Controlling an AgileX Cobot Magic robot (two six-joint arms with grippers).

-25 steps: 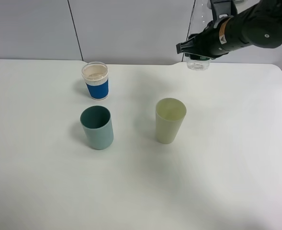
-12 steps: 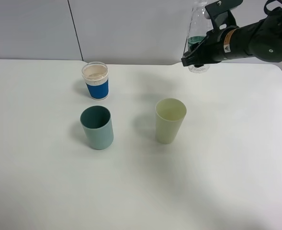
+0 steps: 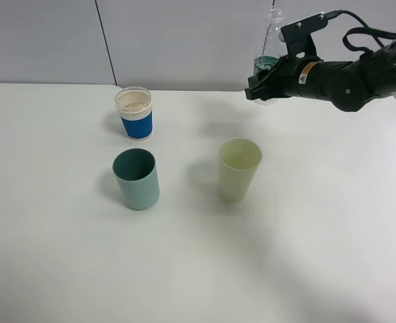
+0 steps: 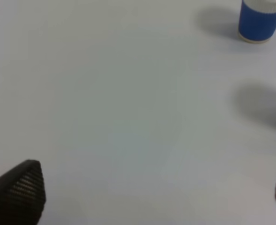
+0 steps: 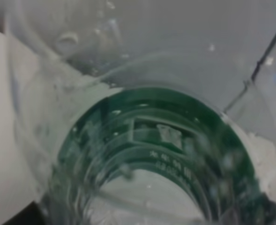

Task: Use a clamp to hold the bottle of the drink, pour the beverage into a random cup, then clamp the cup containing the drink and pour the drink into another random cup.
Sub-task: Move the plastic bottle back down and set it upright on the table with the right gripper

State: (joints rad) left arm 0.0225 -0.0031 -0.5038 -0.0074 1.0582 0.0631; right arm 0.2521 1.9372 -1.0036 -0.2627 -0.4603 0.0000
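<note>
The clear plastic bottle (image 3: 267,47) sits clenched between the right gripper's (image 3: 263,86) jaws, held by its lower body. It is lifted off the table (image 3: 332,222) and close to upright, with its neck above the jaws. A green label band wraps the bottle just above the grip. In the right wrist view the bottle (image 5: 147,140) fills the frame. The green band shows through the clear wall and droplets cling to the plastic. Whether any drink is inside cannot be told.

Below the right jaws and toward the near side of the table stands the pale green cup (image 3: 239,169), upright and well apart from the bottle. Farther off toward the left arm's side is the teal cup (image 3: 136,179), also upright. Beyond that cup stands the blue paper cup (image 3: 134,113) with its white rim. No two cups touch.

The left gripper (image 4: 152,194) shows only in its own wrist view. Its jaws are spread wide, one dark ribbed fingertip (image 4: 20,192) at each side, with bare table (image 4: 105,103) between them. The blue paper cup (image 4: 261,18) stands well ahead of these jaws, off to one side.
</note>
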